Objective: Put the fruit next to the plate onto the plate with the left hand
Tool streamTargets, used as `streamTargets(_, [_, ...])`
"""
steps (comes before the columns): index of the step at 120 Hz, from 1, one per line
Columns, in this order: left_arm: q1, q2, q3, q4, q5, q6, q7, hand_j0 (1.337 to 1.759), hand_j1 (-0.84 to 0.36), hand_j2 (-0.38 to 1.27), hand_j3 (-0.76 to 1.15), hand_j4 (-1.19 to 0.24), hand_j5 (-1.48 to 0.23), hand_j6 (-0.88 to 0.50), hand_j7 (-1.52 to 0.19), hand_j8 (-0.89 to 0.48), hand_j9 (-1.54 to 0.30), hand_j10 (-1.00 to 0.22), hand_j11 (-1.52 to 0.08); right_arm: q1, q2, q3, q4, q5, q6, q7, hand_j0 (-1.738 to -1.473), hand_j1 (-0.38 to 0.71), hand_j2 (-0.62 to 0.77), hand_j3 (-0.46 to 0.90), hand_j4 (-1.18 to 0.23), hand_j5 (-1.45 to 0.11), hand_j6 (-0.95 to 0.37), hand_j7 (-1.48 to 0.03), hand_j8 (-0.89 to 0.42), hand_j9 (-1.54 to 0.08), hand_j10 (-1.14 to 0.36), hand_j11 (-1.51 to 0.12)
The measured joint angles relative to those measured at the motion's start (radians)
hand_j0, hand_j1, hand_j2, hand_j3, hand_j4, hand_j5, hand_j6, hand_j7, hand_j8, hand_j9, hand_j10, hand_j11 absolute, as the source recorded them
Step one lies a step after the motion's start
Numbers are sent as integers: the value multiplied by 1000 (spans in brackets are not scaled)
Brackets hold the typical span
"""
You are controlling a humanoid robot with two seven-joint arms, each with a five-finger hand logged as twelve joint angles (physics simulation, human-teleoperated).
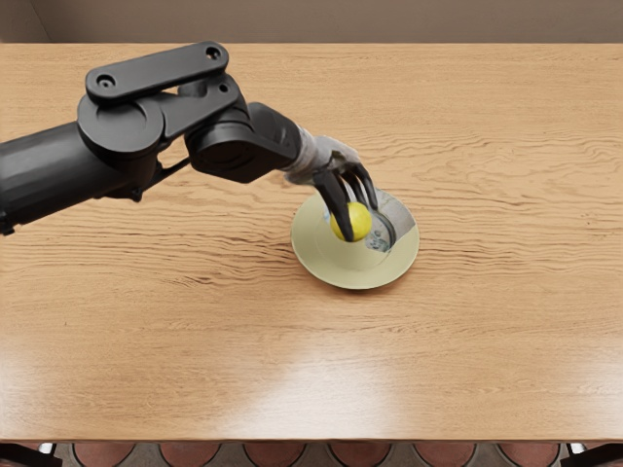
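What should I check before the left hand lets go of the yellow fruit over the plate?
1. Left hand closed around the yellow fruit: ok.
2. Fruit over the plate, inside its rim: ok.
3. Fruit already touching the plate surface: cannot tell.
4. Plate flat on the table: ok.
5. Right arm clear of the plate: ok, it is not in view.

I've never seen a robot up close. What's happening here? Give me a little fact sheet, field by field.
surface: wooden table
plate: pale, round plate, near the table's middle
fruit: small round yellow fruit, over the plate
left robot hand: fingers curled around the fruit
right arm: not in view
progress: fruit is at the plate but not yet released; whether it touches the plate cannot be told
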Motion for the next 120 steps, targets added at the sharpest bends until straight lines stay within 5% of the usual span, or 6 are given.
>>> streamTargets(58, [-13,-6,-11,-2,106,35,0,1658,-54,95,0,-341,-450,-324,-447,-322,-446,-338,-447,0,0,0,0,0,0,0,-1658,-305,-7,0,-37,-47,-37,-47,-37,-47,-37,-47])
streamTargets(88, [11,162,-174,-18,-18,-122,0,1658,17,64,0,-279,-364,-274,-363,-273,-363,-278,-363,0,0,0,0,0,0,0,-1658,-305,-7,0,-37,-47,-37,-47,-37,-47,-37,-47])
streamTargets(112, [147,363,-315,-47,-172,-269,0,1658,36,56,0,-263,-341,-261,-341,-261,-341,-262,-341,0,0,0,0,0,0,0,-1658,-305,-7,0,-37,-47,-37,-47,-37,-47,-37,-47])
streamTargets(120, [249,431,-362,-74,-243,-281,0,1658,39,54,0,-260,-338,-258,-337,-258,-337,-259,-337,0,0,0,0,0,0,0,-1658,-305,-7,0,-37,-47,-37,-47,-37,-47,-37,-47])
